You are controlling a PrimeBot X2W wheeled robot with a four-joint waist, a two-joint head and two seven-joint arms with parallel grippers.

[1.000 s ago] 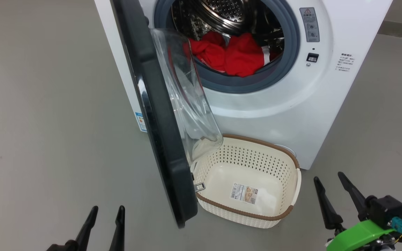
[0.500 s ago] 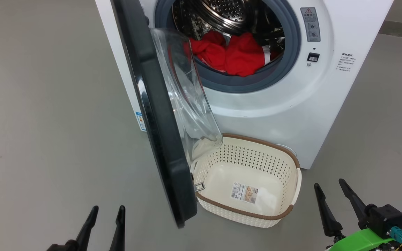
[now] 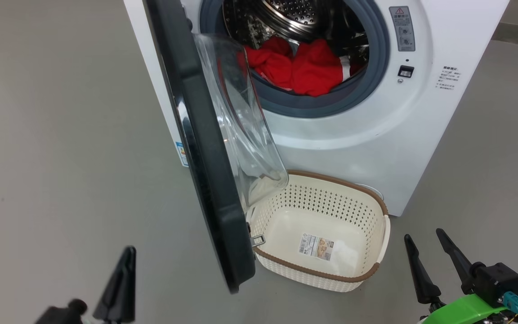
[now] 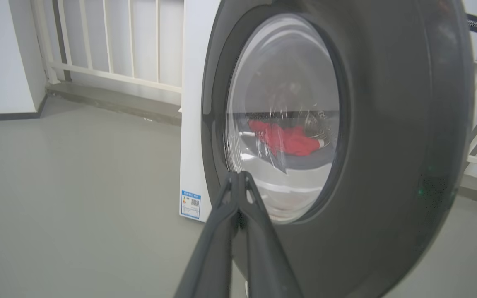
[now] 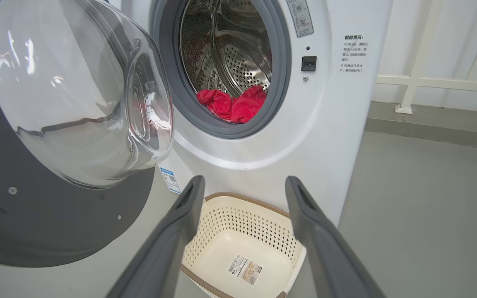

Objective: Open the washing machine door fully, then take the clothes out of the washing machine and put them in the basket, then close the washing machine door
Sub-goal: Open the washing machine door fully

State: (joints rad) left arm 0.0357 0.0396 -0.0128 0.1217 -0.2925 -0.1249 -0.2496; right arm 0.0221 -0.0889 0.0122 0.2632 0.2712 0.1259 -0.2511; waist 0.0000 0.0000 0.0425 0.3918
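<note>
The washing machine [image 3: 367, 148] stands ahead with its door [image 3: 205, 171] swung partly open, edge-on to me, the glass bowl [image 3: 245, 121] facing the drum. Red clothes [image 3: 299, 67] lie in the drum mouth, seen too in the right wrist view as clothes [image 5: 232, 105]. The cream basket [image 3: 378, 225] sits empty on the floor below the opening. My left gripper [image 3: 126, 256] is shut on nothing, low at the door's outer side; its fingers [image 4: 238, 215] meet in front of the door [image 4: 387, 165]. My right gripper [image 3: 423, 240] stands open right of the basket [image 5: 209, 236].
Grey floor [image 3: 61, 157] spreads wide to the left of the machine and on its right. White railing [image 4: 110, 41] and a wall run behind the machine. A blue label [image 4: 190, 204] is stuck low on the machine's side.
My left gripper has shut, its two fingers coming together, and it has shifted a little left and up. The right gripper stays open, slightly lower in view.
</note>
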